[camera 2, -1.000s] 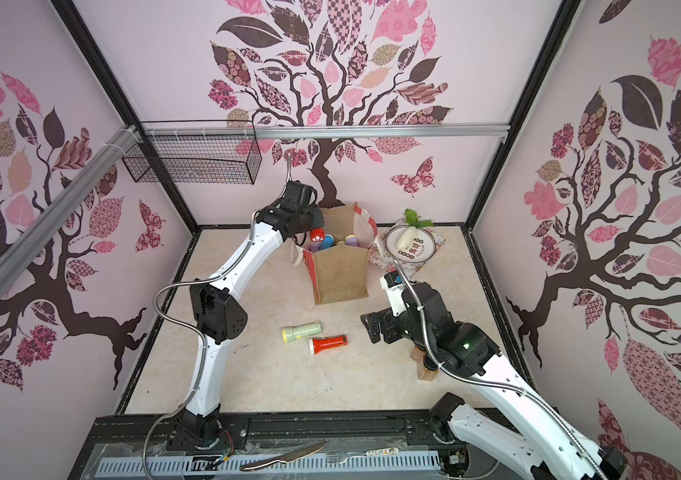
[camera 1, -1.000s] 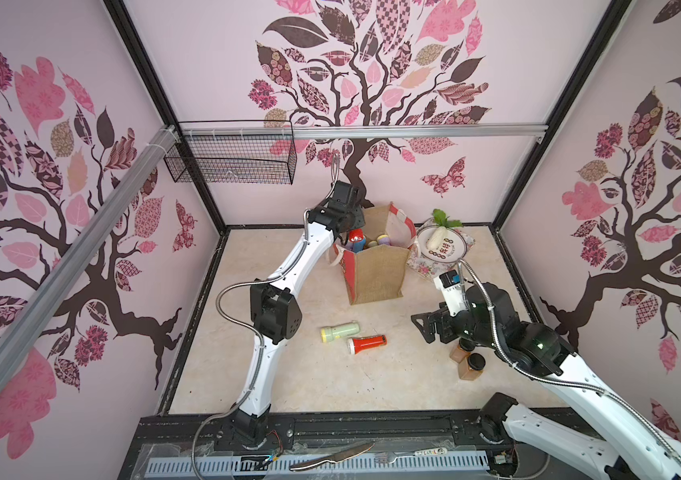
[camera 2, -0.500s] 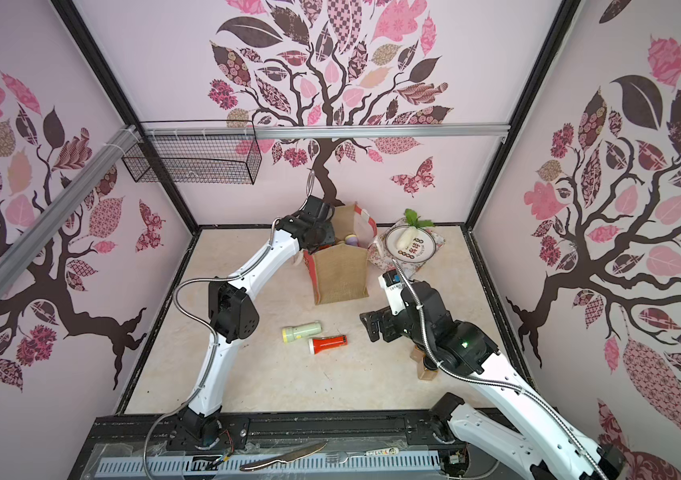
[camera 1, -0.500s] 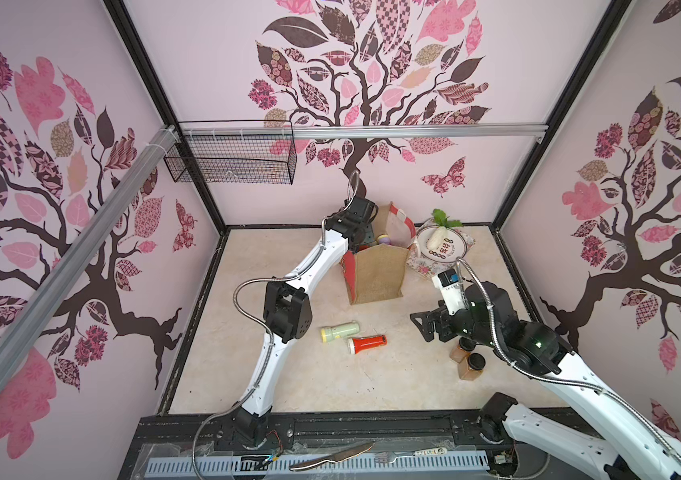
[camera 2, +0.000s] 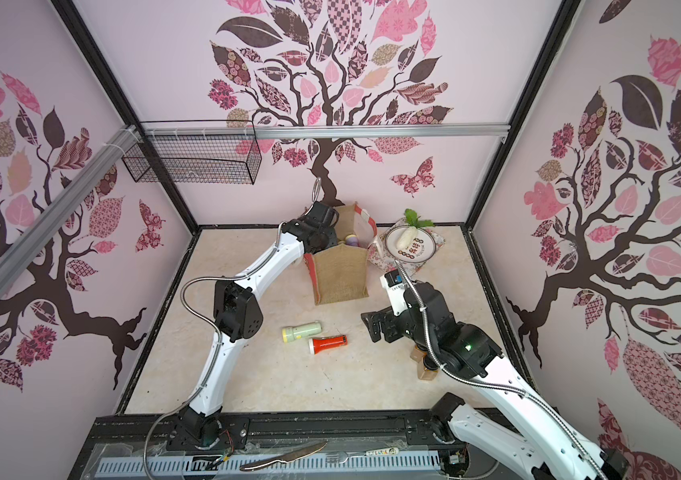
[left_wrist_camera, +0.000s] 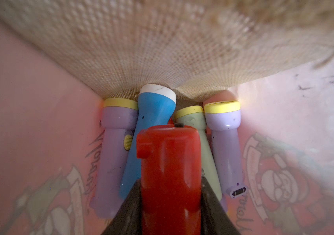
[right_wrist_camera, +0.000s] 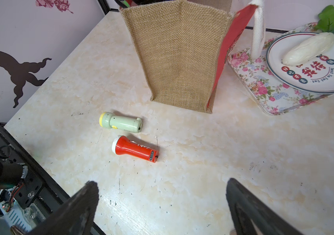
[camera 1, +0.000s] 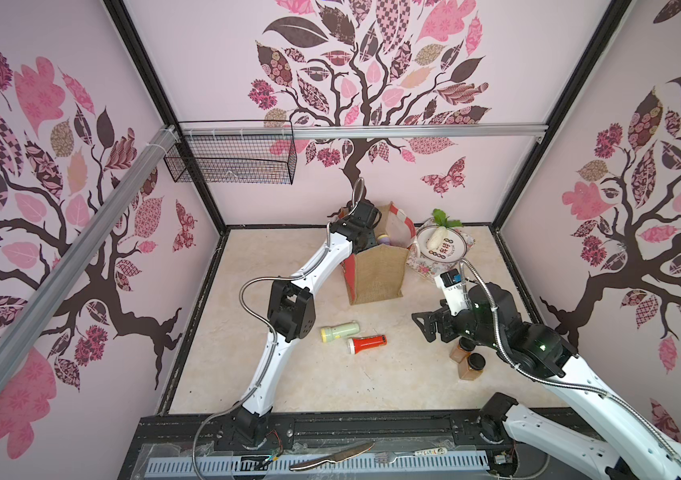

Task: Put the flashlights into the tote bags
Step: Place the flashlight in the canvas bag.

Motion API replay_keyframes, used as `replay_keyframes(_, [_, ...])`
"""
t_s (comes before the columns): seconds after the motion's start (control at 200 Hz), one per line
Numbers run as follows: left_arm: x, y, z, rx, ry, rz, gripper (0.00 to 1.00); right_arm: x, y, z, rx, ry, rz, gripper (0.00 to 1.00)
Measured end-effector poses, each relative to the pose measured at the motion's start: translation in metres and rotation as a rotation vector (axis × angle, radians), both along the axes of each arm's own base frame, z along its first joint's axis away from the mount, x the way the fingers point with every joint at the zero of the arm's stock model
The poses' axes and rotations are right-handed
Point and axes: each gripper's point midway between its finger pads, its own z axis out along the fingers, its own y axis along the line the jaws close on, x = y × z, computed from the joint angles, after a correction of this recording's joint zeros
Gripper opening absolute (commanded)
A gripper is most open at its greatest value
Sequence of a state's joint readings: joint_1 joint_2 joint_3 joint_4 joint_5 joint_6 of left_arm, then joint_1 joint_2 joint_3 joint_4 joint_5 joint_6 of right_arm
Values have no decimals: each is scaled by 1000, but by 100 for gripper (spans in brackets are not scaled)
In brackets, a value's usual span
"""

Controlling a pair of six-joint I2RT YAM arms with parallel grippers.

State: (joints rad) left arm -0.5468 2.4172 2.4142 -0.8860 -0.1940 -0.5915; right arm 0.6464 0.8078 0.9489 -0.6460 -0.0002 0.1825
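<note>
currently held: left end effector (left_wrist_camera: 170,181) is clamping the held red flashlight (left_wrist_camera: 168,162), lowering-end first, inside the tote bag (camera 1: 376,274).
bag contents: blue flashlight (left_wrist_camera: 151,114), two lilac flashlights (left_wrist_camera: 114,146) and the bagged pale green flashlight (left_wrist_camera: 197,130) are standing with heads toward the burlap bottom.
tabletop (right_wrist_camera: 243,142): loose pale green flashlight (right_wrist_camera: 121,123) and loose red flashlight (right_wrist_camera: 134,150) are lying side by side near the bag.
key relation: both are lying ahead of the right end effector (right_wrist_camera: 162,195), which is hovering wide open and empty; their long axes are running roughly along its closing line, so a wrist turn is probably needed.
nearer arm: right.
</note>
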Motion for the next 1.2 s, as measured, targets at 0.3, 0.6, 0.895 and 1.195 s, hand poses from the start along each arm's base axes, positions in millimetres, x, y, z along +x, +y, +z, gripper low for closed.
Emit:
replay_keyframes(0.3, [0,-4,18,-24,-34,-25,70,1,0,0,-4,0,-3,100])
replay_keyframes(0.6, [-11,-5,104,-127,-166,-49,74,3,1,-4,-13,12,-2,100])
replay_keyframes(0.895, [-57,8,198,-222,-292,-102,74,3,6,-1,-4,17,17,100])
replay_keyframes(1.195, [-152,42,218,-272,-263,-163,75,-4,22,-12,3,96,98,100])
